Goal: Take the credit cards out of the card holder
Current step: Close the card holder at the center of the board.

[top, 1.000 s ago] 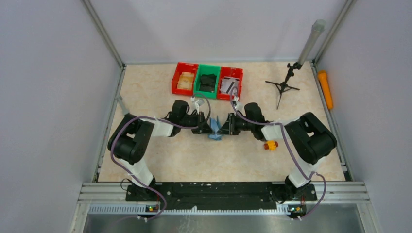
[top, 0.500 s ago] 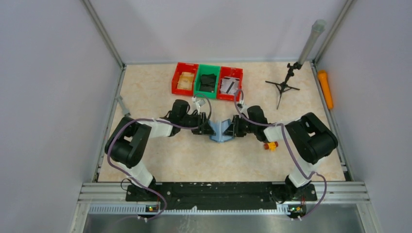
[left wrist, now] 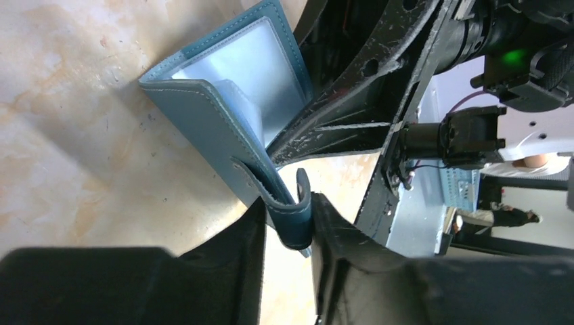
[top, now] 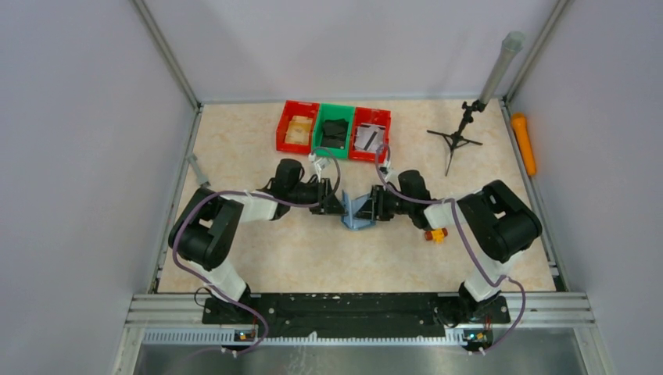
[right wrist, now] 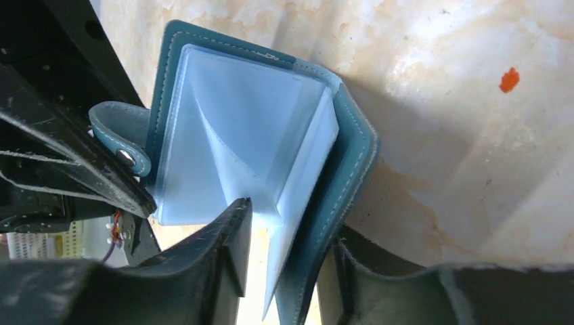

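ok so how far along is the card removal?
Done: the card holder is unfolded, standing open between both arms. In hand: the left gripper pinches its snap tab; the right gripper straddles the opposite cover, grip unclear. Left: the clear sleeves that show hold no dark card, so the cards are either out or hidden. Dark items in the green bin are too small to identify.
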Available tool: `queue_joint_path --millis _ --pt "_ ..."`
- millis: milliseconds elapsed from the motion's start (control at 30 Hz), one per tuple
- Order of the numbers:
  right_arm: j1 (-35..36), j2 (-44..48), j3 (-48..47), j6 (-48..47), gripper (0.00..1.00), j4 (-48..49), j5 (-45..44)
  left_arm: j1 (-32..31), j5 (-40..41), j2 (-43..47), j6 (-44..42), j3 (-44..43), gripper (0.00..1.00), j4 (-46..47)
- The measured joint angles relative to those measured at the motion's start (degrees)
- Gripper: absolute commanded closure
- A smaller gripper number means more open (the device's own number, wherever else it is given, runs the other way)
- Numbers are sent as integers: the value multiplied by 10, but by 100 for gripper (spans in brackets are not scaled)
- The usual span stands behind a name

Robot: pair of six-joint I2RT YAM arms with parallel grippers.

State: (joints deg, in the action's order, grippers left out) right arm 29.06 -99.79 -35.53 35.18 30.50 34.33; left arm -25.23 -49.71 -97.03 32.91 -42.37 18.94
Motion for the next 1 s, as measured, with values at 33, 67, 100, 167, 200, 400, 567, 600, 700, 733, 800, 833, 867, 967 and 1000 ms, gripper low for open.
queue_joint_path --millis 33,67,100,167,200,400,567,600,700,733,800,833,867,967,1000 --pt "0 1 3 1 48 3 0 1 -1 0 2 2 58 4" --pt "0 2 7 3 43 5 0 2 -2 0 3 2 57 7" --pt "0 4 12 5 41 10 2 3 -3 0 4 3 56 9" --pt "0 11 18 9 34 23 7 5 -4 0 6 6 56 12" --pt "0 14 21 12 33 30 9 5 -4 0 7 6 57 13" --pt "0 14 31 29 18 65 28 7 -7 0 17 9 63 25" --pt "0 14 36 42 9 86 38 11 -12 3 23 19 70 41" --pt "0 14 37 45 9 91 41 12 -13 4 24 20 72 42" --pt "0 14 37 50 9 104 48 14 -16 5 30 21 80 48" --pt "0 14 37 52 9 107 50 14 -18 5 32 22 80 50" --pt "0 13 37 54 9 111 53 14 -21 5 36 23 82 59" --pt "0 11 37 56 9 113 54 14 -23 5 39 24 84 64" --pt "0 9 37 56 9 115 56 14 -25 5 43 26 85 69" --pt "0 3 37 59 12 116 60 15 -30 5 49 27 89 77" --pt "0 2 37 60 13 115 60 15 -32 5 50 27 89 79"
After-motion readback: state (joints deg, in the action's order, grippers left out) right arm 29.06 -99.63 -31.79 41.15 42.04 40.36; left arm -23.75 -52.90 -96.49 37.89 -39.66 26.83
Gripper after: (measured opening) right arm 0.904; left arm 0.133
